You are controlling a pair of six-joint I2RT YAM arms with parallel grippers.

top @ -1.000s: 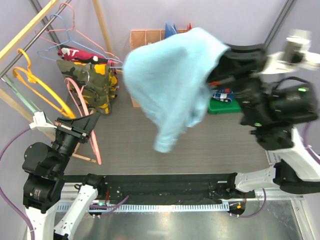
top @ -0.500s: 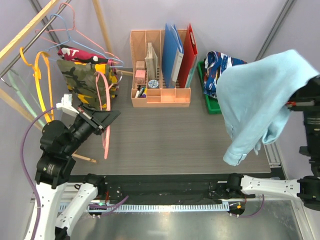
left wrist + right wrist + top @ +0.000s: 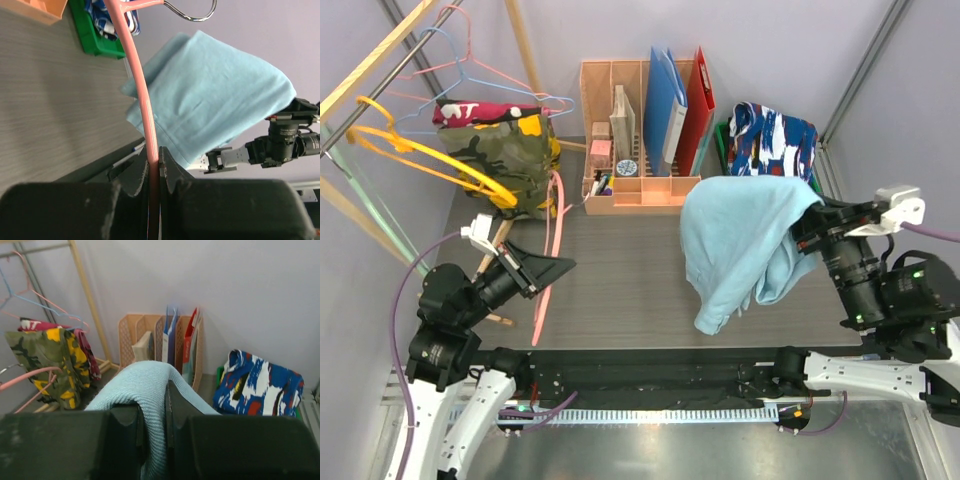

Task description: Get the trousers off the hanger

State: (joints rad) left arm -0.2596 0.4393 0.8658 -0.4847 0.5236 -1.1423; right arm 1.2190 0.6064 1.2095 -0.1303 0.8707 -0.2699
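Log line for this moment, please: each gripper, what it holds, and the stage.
left gripper: shut on pink hanger | right gripper: shut on light blue trousers, hanging from it | stage: trousers off hanger, not yet set down

The light blue trousers (image 3: 745, 240) are being held above the table (image 3: 620, 260) by the right gripper (image 3: 807, 228), with the cloth being draped down from it. A pink hanger (image 3: 548, 285) is being clamped by the left gripper (image 3: 563, 266). The yellow-olive camouflage trousers (image 3: 505, 150) are being carried by the rack (image 3: 370, 68).
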